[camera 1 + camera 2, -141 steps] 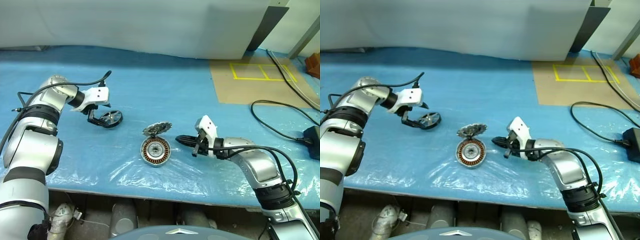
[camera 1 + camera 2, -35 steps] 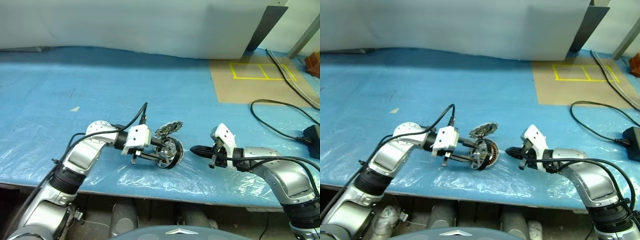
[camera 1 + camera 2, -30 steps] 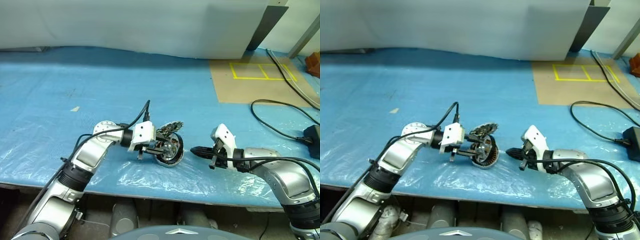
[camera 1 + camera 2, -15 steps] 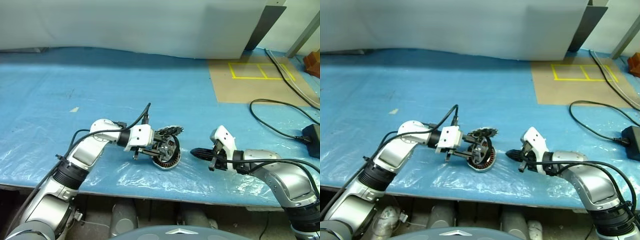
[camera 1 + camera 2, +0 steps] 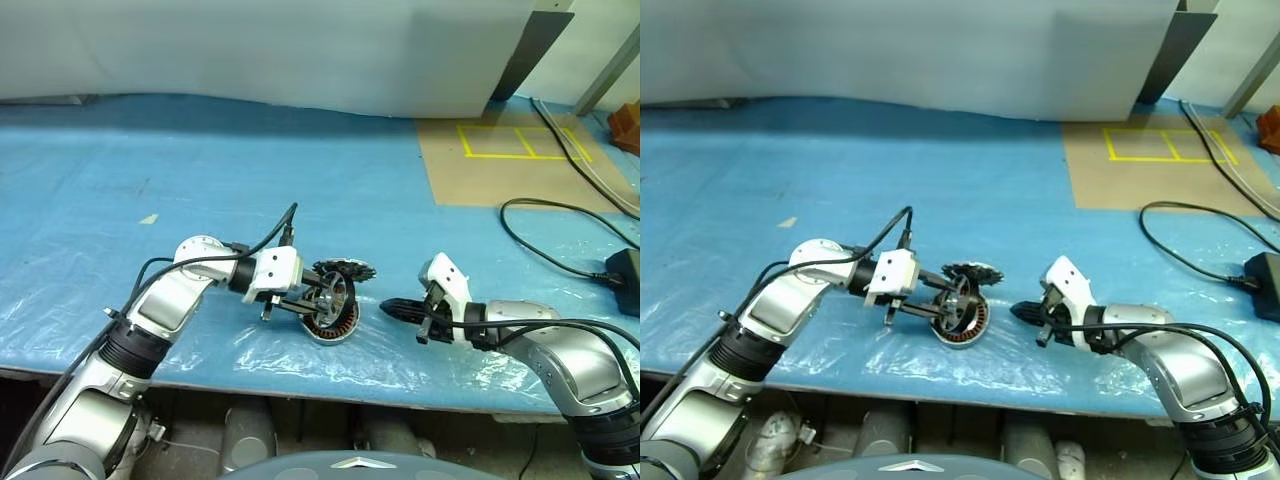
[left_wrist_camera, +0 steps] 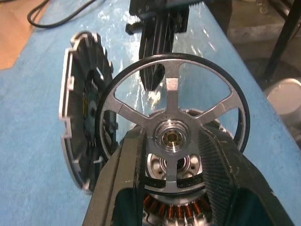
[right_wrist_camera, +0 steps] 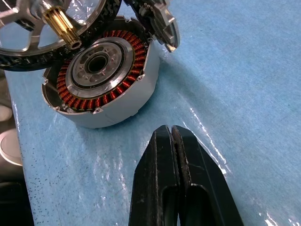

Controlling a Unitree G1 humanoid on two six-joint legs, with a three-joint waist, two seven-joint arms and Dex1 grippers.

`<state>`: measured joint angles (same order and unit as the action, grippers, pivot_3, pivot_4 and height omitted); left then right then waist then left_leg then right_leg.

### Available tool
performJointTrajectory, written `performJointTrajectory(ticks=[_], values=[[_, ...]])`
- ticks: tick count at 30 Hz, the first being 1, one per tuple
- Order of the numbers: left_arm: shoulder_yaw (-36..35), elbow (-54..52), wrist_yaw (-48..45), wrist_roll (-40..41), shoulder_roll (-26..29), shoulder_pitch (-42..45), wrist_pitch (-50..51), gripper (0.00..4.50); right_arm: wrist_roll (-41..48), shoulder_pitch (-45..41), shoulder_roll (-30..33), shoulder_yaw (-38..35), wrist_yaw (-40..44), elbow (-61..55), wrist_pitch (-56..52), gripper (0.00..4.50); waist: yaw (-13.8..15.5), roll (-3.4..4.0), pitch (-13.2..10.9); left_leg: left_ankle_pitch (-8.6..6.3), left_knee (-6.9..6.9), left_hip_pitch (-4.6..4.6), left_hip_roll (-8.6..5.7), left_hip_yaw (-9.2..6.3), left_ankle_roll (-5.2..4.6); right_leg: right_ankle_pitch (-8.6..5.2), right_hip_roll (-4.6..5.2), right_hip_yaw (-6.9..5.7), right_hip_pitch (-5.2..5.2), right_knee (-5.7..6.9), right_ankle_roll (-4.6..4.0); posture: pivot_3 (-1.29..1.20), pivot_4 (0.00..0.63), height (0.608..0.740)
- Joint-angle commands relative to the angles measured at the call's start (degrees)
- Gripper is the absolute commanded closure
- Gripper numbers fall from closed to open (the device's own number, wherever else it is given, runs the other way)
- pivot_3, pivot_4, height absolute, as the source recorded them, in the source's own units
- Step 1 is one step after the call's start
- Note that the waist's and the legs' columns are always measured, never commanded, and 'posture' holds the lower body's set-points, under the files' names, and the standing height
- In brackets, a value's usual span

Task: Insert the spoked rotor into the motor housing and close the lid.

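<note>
The spoked rotor (image 6: 172, 136) is pinched near its hub between your left gripper (image 5: 312, 304)'s two black fingers (image 6: 123, 176), and it hangs tilted on edge just above the motor housing (image 7: 101, 82), not yet seated in it. In the left wrist view you can see the copper windings of the housing just beneath the rotor's lower rim. The right wrist view shows the rotor's brass shaft (image 7: 59, 23) pointing toward the housing's central hub, off to one side of it.

The housing sits on the blue-covered table (image 5: 300, 180), close to its near edge and about midway along it. The lid (image 5: 971, 272) stands tilted against the housing's far side, toothed dark face toward the rotor.

Your right gripper (image 5: 1026, 313) rests low over the table on the right of the housing, a little apart from it, its tips aimed at the housing's wall. Its fingers (image 7: 160, 155) are pressed together with nothing between them.
</note>
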<state>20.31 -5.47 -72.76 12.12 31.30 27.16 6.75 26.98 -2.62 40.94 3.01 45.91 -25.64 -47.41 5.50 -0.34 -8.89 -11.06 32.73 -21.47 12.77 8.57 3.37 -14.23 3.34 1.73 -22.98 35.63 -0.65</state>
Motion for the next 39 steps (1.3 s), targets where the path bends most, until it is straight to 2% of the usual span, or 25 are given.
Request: performJointTrajectory(ticks=[1,16,26,32,39], values=[[-1.55,-2.23,-0.04,1.4,0.07,1.27,-0.24,3.04,0.14,0.05,0.3,0.1,0.28,-0.62,1.02,4.5,0.01,0.0,0.0,0.0,0.0,0.0,0.0,0.0,0.0,0.0,0.0,0.0,0.0,0.0,0.0,0.0,0.15,0.74],[-0.7,3.79,-1.02,-2.62,2.63,0.48,-5.59,3.04,-0.65,0.48,0.54,0.66,0.85,0.0,2.03,4.5,0.02,0.0,0.0,0.0,0.01,0.0,0.0,0.0,0.0,0.0,0.0,0.0,0.0,0.0,0.0,0.0,0.15,0.74],[0.65,2.16,-3.27,-3.62,4.27,-0.22,-6.76,3.04,-0.98,0.6,0.46,0.8,0.82,0.24,1.96,4.5,-0.06,0.01,0.0,0.0,0.0,0.02,0.02,0.0,0.0,0.0,-0.01,0.0,0.0,0.01,0.0,0.0,0.15,0.74],[1.57,3.99,-0.28,-8.23,3.25,0.69,-9.06,1.18,-1.25,0.37,0.06,1.21,0.56,0.76,2.07,4.5,-0.01,0.01,0.01,0.0,0.01,0.01,0.01,0.0,0.0,0.0,0.0,0.0,0.01,0.01,0.0,0.0,0.15,0.74],[-1.62,-0.01,-0.05,-2.11,2.1,0.37,-3.17,1.18,-1.14,0.56,0.25,1.31,0.66,0.94,2.22,4.5,0.01,0.01,0.01,0.0,0.0,0.0,0.01,0.0,0.0,0.0,0.0,0.0,0.0,0.0,0.0,0.0,0.15,0.74]])
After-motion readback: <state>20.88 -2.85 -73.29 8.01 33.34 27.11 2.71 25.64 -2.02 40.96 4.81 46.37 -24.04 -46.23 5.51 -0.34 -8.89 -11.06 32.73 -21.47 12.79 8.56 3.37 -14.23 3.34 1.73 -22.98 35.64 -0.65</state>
